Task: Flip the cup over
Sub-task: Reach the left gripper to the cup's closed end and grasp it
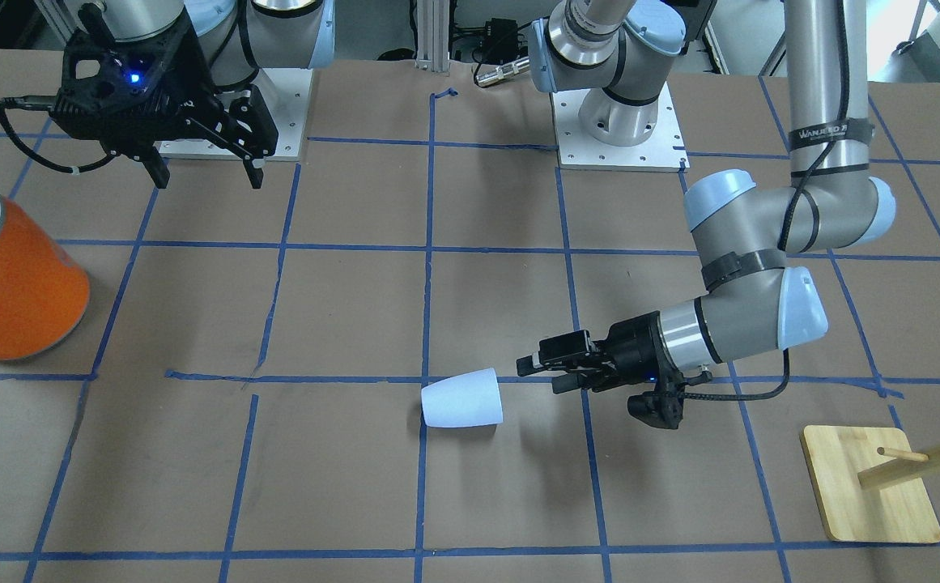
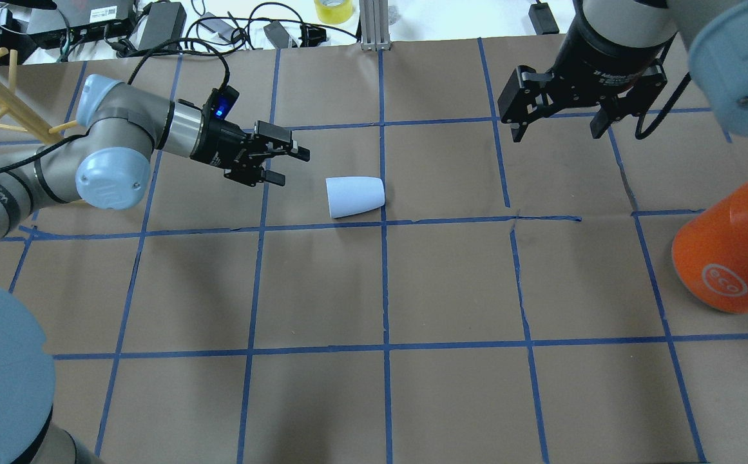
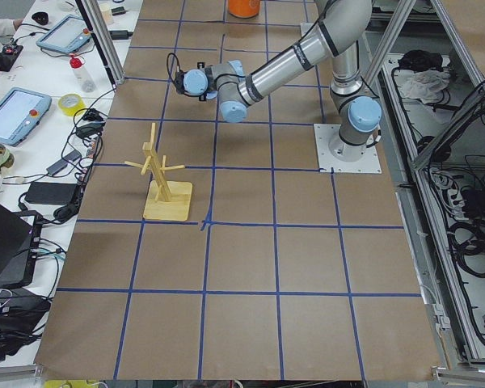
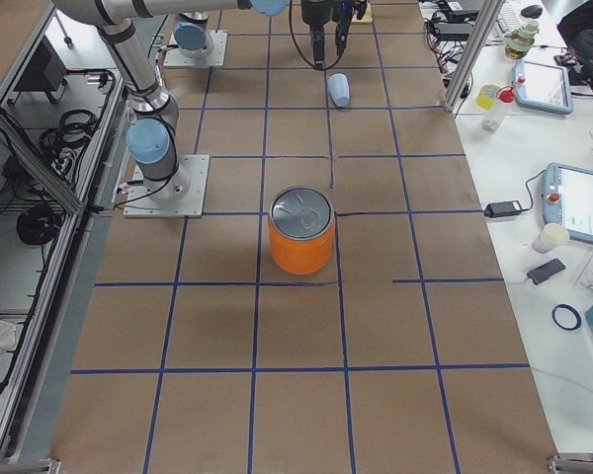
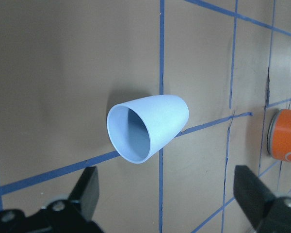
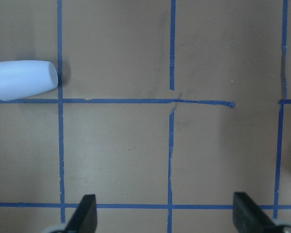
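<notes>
The pale lavender-blue cup (image 2: 355, 196) lies on its side on the brown table near the middle, also seen in the front view (image 1: 463, 397). Its wide rim faces my left gripper (image 2: 288, 166), which is open, tilted down above the table and a short gap from the rim, not touching it. In the left wrist view the cup's open mouth (image 5: 148, 127) faces the camera, above and between the two open fingers of my left gripper (image 5: 167, 189). My right gripper (image 2: 555, 132) is open and empty, held high and pointing down, far from the cup, which shows at the upper left of its wrist view (image 6: 23, 79).
A large orange can (image 2: 728, 258) with a silver top stands at the table's right side. A wooden peg rack (image 1: 870, 486) on a square base stands beyond my left arm. Blue tape lines grid the table. Cables and devices lie beyond the far edge.
</notes>
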Available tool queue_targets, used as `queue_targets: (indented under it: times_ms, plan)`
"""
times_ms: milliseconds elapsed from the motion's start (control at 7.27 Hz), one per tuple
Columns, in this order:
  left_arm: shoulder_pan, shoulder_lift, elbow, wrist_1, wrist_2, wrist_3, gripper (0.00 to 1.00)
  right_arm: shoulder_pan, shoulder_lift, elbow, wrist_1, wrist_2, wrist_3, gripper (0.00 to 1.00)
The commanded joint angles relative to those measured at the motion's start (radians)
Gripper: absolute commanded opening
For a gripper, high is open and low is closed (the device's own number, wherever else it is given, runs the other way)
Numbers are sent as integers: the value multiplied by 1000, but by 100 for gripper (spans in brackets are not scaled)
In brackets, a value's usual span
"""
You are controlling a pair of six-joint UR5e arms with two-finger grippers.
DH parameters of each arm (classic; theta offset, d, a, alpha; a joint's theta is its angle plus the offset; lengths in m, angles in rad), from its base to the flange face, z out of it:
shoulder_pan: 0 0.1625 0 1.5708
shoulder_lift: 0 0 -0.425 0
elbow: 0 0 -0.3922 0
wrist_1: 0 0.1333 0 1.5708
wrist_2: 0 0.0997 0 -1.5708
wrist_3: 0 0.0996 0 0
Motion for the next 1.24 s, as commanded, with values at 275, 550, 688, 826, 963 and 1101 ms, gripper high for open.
queue_targets:
  times_ms: [275, 550, 688, 826, 963, 1101]
  plan:
    - [-68, -138, -5, 5, -164, -18, 94, 0, -10, 7, 13, 1, 15, 100]
    - [-92, -146, 45, 46, -145, -204, 95, 0, -10, 9, 13, 1, 11, 100]
    - [-100, -155, 49, 86, -131, -257, 86, 0, -10, 9, 11, 4, 11, 100]
    - [-100, -166, 49, 87, -131, -269, 53, 0, -12, 9, 14, 4, 9, 100]
    - [-100, -172, 52, 88, -131, -274, 31, 0, -12, 9, 13, 3, 9, 100]
    - [-100, -171, 56, 88, -132, -304, 8, 0, -12, 10, 14, 3, 8, 100]
